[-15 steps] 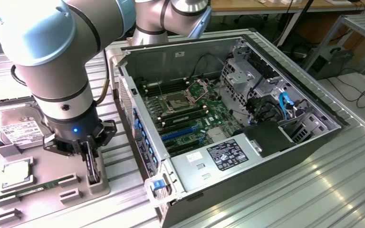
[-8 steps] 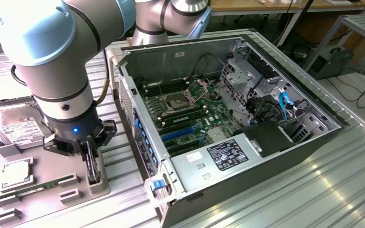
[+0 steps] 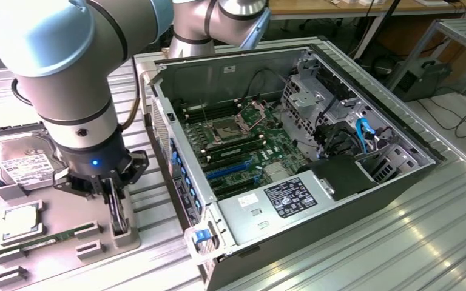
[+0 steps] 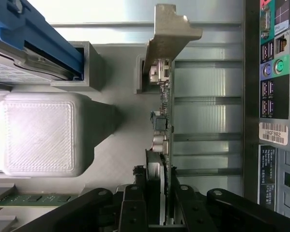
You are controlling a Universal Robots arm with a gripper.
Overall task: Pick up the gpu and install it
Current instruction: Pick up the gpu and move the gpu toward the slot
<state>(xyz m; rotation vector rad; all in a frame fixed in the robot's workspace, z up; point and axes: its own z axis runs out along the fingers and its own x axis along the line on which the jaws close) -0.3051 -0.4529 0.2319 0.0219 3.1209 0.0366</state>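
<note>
The gpu (image 3: 119, 213) (image 4: 162, 128) stands on its long edge in a grey holder (image 4: 106, 72). Edge-on it is a thin green board with small parts and a black block on one face. Its silver bracket (image 4: 170, 36) caps the end farthest from the gripper (image 4: 158, 195), whose fingers pinch the near end from both faces.
</note>
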